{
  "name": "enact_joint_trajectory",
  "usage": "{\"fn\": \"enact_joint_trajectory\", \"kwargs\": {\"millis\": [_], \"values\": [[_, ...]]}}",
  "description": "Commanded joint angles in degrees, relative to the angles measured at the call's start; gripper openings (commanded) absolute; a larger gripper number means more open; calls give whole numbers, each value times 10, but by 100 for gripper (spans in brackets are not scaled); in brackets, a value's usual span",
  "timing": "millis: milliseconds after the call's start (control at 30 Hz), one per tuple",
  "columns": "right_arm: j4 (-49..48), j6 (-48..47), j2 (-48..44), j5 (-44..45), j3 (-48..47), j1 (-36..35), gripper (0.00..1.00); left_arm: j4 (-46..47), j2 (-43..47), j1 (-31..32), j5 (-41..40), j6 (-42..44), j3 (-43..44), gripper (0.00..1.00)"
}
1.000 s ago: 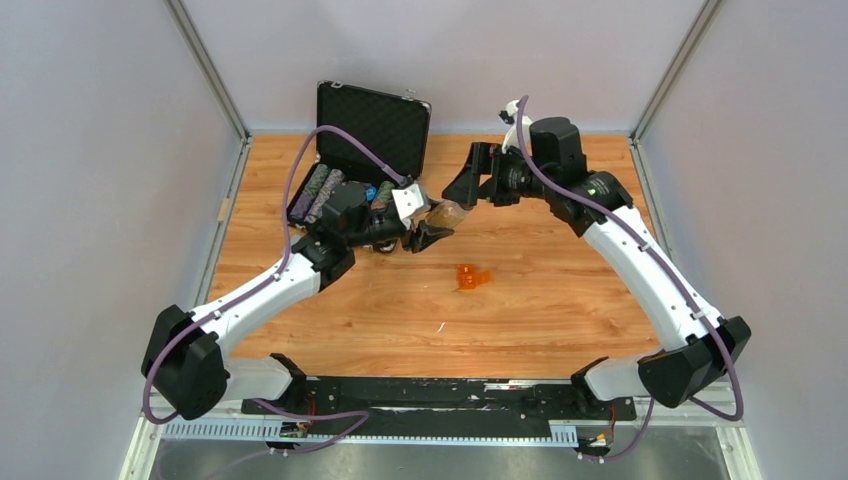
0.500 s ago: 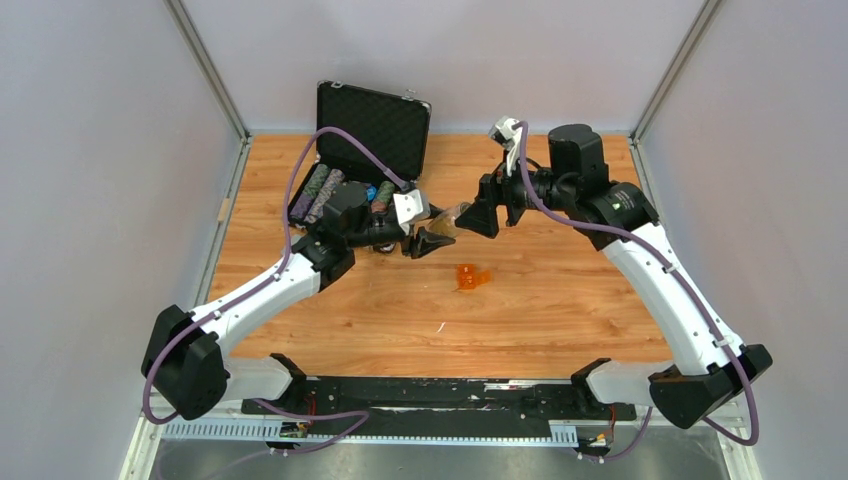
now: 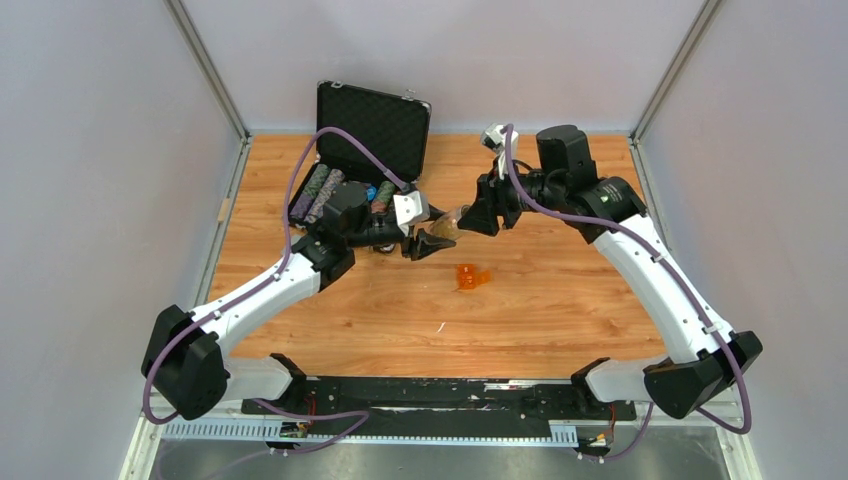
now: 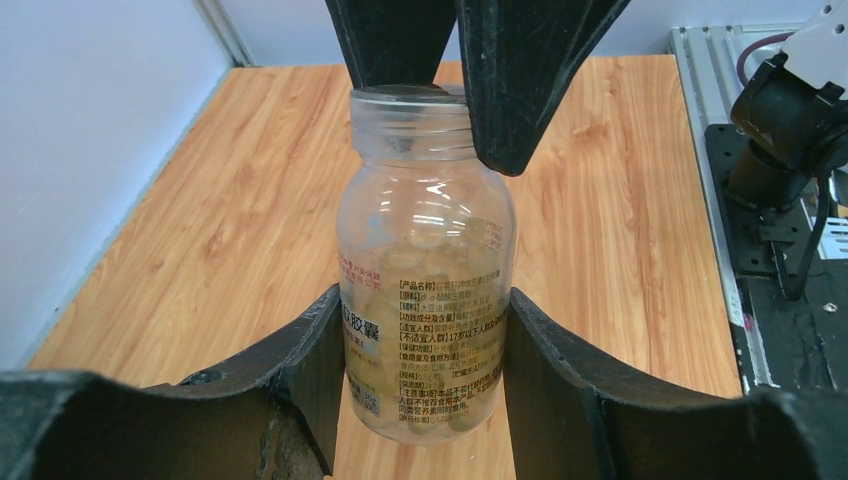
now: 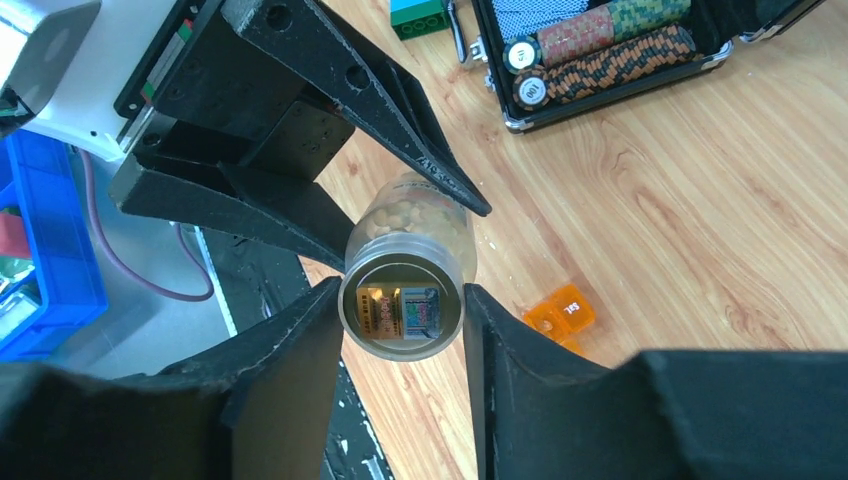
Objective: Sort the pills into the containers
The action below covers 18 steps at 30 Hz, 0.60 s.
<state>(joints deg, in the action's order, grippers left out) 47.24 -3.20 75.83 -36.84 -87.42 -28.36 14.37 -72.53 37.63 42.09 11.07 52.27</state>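
L gripper (image 4: 424, 300) is clamped on the body of a clear plastic pill bottle (image 4: 426, 225) w/ a printed label, one black finger on each side, abt mid-height. Yellowish pills (image 4: 440, 412) show thru the wall. R gripper (image 5: 402, 295) grips the bottle's other end. In the R wrist view its fingers press both sides of the round silvery top, and the L wrist view shows those same fingers at the neck. So the bottle is held btwn both grippers, lying roughly level above the wooden table (image 3: 570, 300) and not touching it.

The tiny translucent orange plastic box of joined compartments (image 3: 470, 277) sits on the table just nearside of the bottle, twd the arm bases, apart from both grippers. Can't tell if its lids are up or down. The large black foam-lined case (image 3: 372, 125) stands open at far left, lid up, w/ striped chip rows (image 5: 590, 45) inside, behind the L arm. A small green block (image 5: 420, 14) lies beside the case.
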Motion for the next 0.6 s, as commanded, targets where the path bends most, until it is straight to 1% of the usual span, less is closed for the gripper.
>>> {"fn": "enact_joint_trajectory", "kwargs": {"millis": [0, 167, 200, 267, 333, 433, 500, 533, 567], "values": [[-17, 20, 0, 15, -18, 0, 42, 24, 14, -1, 12, -4, 30, 0], [-65, 121, 6, 10, -6, -3, 26, 27, 10, -1, -1, -5, 30, 0], [-80, 147, 4, 21, 2, -9, 24, 26, 10, -1, -8, -4, 30, 0], [-107, 206, 4, 71, 11, -24, 24, 27, 8, -1, -23, -2, 30, 0], [-108, 316, 11, 149, 9, -32, 22, 29, 7, -1, -37, 2, 30, 0], [-87, 436, 18, 217, 15, -34, 12, 36, 6, -1, -52, 7, 28, 0], [-79, 487, 19, 246, 22, -36, 7, 41, 4, -1, -58, 7, 27, 0], [-74, 501, 18, 259, 21, -37, 7, 42, 3, -1, -58, 7, 27, 0], [-73, 507, 17, 267, 18, -36, 15, 42, 3, -1, -59, 9, 27, 0]]}}
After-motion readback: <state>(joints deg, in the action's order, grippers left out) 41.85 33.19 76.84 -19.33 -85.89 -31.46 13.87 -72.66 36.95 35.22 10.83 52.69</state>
